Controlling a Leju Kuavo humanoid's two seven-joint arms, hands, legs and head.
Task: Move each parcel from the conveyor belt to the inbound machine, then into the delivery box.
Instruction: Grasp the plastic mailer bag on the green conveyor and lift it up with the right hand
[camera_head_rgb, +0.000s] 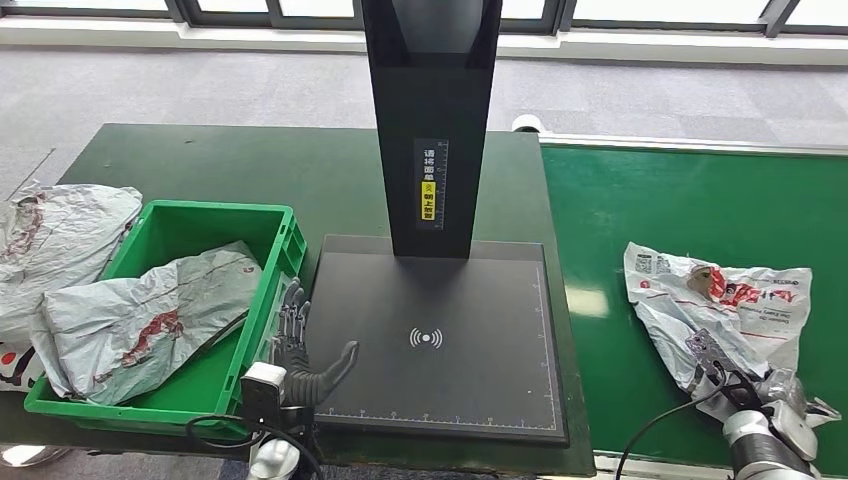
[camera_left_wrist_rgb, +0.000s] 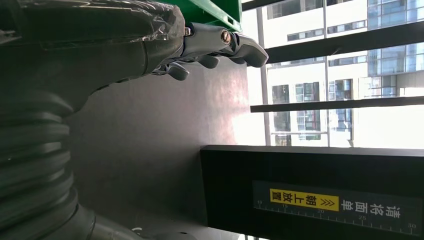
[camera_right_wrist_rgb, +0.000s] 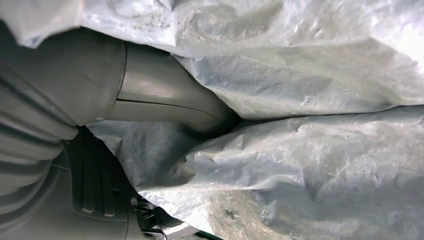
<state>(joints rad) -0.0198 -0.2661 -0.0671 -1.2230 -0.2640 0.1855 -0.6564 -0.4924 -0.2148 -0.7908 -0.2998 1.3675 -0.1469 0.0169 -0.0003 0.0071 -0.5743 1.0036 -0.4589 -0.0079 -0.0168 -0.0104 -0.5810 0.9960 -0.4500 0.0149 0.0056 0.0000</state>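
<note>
Head view: crumpled grey-white parcel (camera_head_rgb: 725, 305) with red print.

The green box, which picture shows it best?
The head view: the whole green box shows there, with a grey parcel inside. The left wrist view catches just a green corner past the left hand. The right wrist view shows crumpled parcel plastic.

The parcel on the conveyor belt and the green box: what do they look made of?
Parcel on the belt: thin grey-white plastic film, probably a poly mailer; it is crinkled and slightly glossy, with the right robot hand at its near edge. Green box: rigid moulded plastic, judging by its ribbed rim and even sheen.
</note>
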